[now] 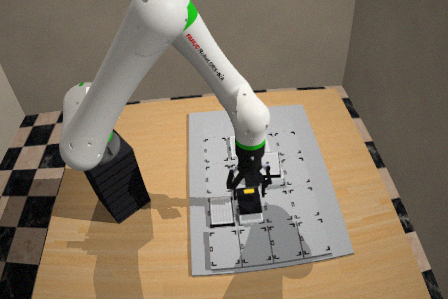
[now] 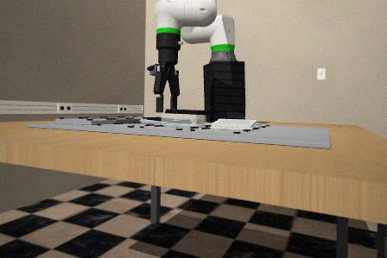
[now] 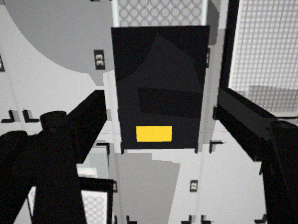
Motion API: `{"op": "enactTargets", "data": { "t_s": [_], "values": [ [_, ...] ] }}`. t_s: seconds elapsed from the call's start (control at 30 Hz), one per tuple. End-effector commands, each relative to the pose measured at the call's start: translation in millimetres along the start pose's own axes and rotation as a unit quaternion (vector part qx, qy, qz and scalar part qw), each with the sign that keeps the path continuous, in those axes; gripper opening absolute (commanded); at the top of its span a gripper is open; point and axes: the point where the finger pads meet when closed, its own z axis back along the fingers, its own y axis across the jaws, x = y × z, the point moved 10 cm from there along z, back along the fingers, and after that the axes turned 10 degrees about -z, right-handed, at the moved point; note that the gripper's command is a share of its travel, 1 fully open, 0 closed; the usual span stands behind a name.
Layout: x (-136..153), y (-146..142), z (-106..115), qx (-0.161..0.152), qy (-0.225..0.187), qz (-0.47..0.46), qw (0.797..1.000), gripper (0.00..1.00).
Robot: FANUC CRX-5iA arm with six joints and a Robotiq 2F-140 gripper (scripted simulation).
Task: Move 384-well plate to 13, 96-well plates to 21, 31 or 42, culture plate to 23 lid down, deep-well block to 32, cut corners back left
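End effector (image 1: 249, 188) (image 2: 167, 104) (image 3: 161, 103) points downward, fingers spread, above black slab (image 1: 249, 202) (image 2: 187, 111) (image 3: 159, 85).

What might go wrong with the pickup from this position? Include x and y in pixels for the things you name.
The open gripper (image 1: 247, 190) (image 2: 167, 105) (image 3: 161, 103) straddles a black slab with a yellow patch (image 1: 249, 204) (image 2: 187, 110) (image 3: 160, 85). Gripping low might drag the white round-welled piece (image 1: 251, 219) (image 3: 160, 12) beneath. One finger might also clip the white fine-gridded plate (image 1: 221, 211) (image 3: 265, 50) close alongside.
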Motion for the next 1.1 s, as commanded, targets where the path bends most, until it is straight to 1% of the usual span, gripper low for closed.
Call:
{"op": "enactTargets", "data": {
  "t_s": [0.0,0.13,0.73,1.07],
  "values": [
    [0.2,-0.8,-1.4,-0.001,0.000,0.000,1.000,0.70],
    [0.2,-0.8,-6.1,-0.001,0.000,0.000,1.000,0.70],
    [0.2,-0.9,-6.2,-0.001,0.000,0.000,1.000,0.70],
    [0.2,-0.8,-18.2,-0.001,0.000,0.000,1.000,0.70]
  ]
}}
